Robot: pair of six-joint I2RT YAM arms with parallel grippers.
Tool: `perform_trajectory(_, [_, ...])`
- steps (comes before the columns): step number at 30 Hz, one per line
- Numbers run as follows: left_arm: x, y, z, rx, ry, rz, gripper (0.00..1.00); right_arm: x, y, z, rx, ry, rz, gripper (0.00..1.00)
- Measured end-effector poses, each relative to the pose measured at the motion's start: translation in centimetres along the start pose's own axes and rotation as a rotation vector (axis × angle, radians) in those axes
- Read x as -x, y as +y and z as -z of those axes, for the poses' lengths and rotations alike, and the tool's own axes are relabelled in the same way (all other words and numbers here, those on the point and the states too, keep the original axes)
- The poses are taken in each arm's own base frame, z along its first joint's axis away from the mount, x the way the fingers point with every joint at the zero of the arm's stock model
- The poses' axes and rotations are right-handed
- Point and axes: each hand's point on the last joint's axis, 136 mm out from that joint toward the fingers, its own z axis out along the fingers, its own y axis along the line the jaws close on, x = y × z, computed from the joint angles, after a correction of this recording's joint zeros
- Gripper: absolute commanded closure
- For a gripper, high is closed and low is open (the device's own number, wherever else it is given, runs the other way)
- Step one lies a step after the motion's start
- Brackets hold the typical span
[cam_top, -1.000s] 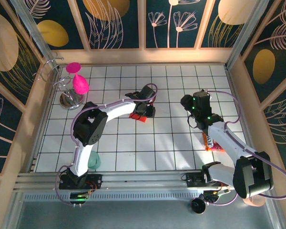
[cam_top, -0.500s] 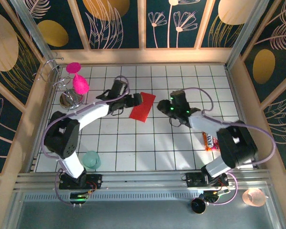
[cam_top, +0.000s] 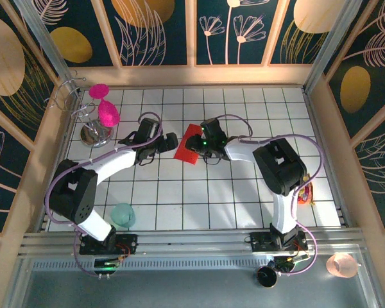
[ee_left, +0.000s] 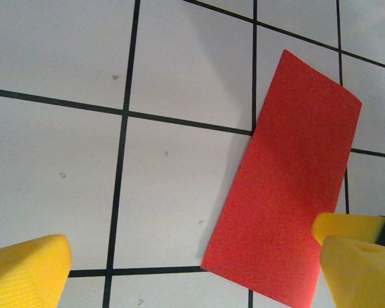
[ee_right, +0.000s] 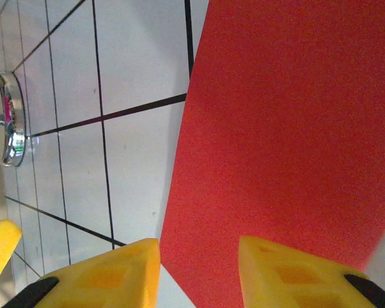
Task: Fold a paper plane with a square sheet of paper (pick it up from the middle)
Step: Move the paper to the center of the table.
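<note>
The folded sheet (cam_top: 186,147) is lying flat on the bench (cam_top: 244,192), just released. The left gripper (cam_top: 171,140) is being drawn back, spread wide. The right gripper (ee_right: 199,247), half-spread, is being brought over the sheet, probably for the next fold.

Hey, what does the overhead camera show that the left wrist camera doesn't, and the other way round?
Overhead camera: the right gripper at the red paper, a magenta goblet on a chrome stand, a teal cup and an orange snack packet. Left wrist camera: yellow fingertips spread wide with nothing gripped, and the paper's straight edges up close. Shared: the red paper, a long rectangle lying flat on the white tiled table, with the left gripper close by.
</note>
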Motion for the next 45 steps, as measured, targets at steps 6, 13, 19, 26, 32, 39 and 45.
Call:
perform_trajectory(6, [0.0,-0.1,-0.1,-0.005,0.004,0.012,0.01,-1.0,-1.7,-0.9,-0.062,0.058,0.03,0.62])
perform_trajectory(13, [-0.7,-0.3,-0.5,-0.025,0.036,0.011,0.01,-2.0,-2.7,0.0,-0.073,0.108,0.211,0.62])
perform_trajectory(19, [-0.6,-1.2,-0.5,-0.072,0.038,0.019,0.01,-3.5,-4.7,3.6,-0.101,0.135,0.276,0.6])
perform_trajectory(26, [-3.1,-2.6,-1.3,-0.201,0.125,0.096,0.09,-0.2,-1.9,7.6,0.004,-0.029,0.161,0.59])
perform_trajectory(32, [-5.7,-3.4,-1.1,-0.296,0.226,0.176,0.22,1.1,-2.9,7.0,-0.007,-0.065,0.053,0.62])
perform_trajectory(39, [-7.2,-5.0,-0.9,-0.351,0.297,0.213,0.36,-0.3,-5.6,4.8,-0.061,-0.006,-0.018,0.65])
perform_trajectory(45, [-9.6,-5.6,-1.5,-0.35,0.372,0.219,0.45,-1.2,-6.5,3.8,-0.069,0.032,-0.045,0.66])
